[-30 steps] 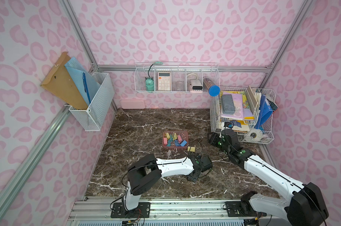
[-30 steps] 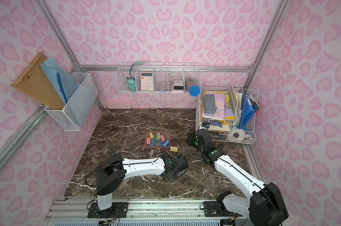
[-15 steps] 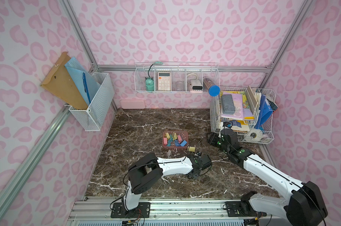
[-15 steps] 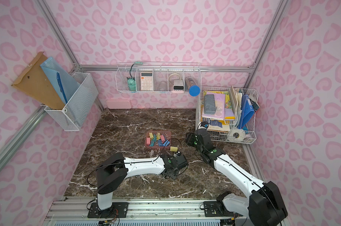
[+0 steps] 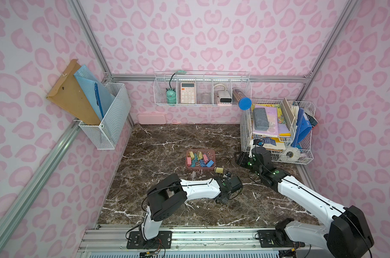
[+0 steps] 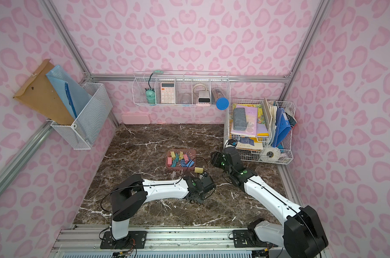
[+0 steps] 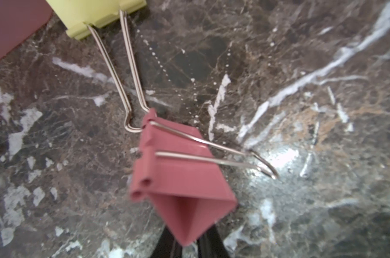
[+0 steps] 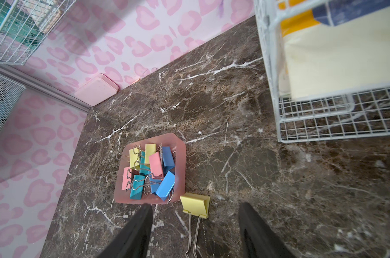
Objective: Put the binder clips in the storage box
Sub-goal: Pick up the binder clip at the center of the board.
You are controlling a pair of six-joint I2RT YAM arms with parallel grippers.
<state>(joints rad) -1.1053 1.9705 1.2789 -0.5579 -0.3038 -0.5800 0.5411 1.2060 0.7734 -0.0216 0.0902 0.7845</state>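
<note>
The left gripper (image 7: 188, 236) was closed on the folded back of a pink clip (image 7: 178, 176), which jutted ahead of the fingertips with one wire handle lying over its body. Whether it was clear of the table (image 8: 234, 178) could not be told. Light, stiff and smooth-sided, it would likely twist in a loose pinch, so the broad flanks near the spine looked the surest hold. A yellow clip (image 8: 194, 207) lay just beside the storage box (image 8: 180, 156), which sat near the table's middle holding the other binder clips (image 8: 153, 169). The right gripper (image 8: 196, 206) stood wide open and empty, aimed at the yellow one.
</note>
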